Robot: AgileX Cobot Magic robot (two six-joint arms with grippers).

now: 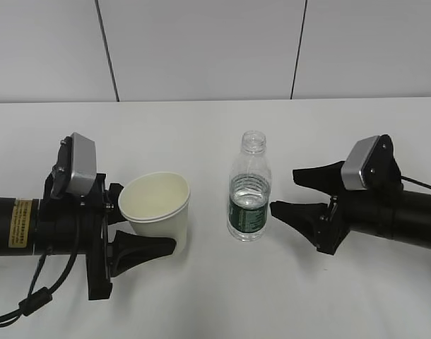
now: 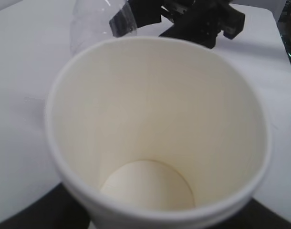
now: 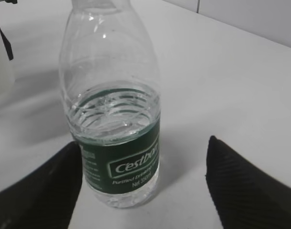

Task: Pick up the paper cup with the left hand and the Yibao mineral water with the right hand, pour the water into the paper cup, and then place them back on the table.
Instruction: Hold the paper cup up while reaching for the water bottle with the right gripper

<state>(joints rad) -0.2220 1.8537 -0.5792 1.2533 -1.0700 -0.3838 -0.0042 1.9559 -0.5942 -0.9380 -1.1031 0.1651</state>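
The left claw [image 1: 141,219] is closed on the cup [image 1: 159,208]. One finger lies on the near side of the cup wall and the other finger is behind it, mostly hidden. The cup leans a little, with its mouth turned up and toward the camera. I cannot tell if its base touches the table [image 1: 215,296] or is just above it. In the left wrist view the cup [image 2: 155,138] fills almost all the picture, and its inside is dry and cream coloured.

The right claw [image 1: 293,192] is wide open and holds nothing. Its two fingertips point at the bottle [image 1: 249,187], which stands upright on the table just in front of them, without touching. In the right wrist view the bottle [image 3: 112,109] stands between the two fingers [image 3: 245,186], closer to the left one, with free room on the other side. The bottle has no cap, and the water reaches about the top of the green label.

Between cup and bottle there is a narrow gap of bare table. In front of both claws and behind them the white table is open to its far edge. Behind that edge stands a pale grey wall [image 1: 201,49] with two dark vertical seams.
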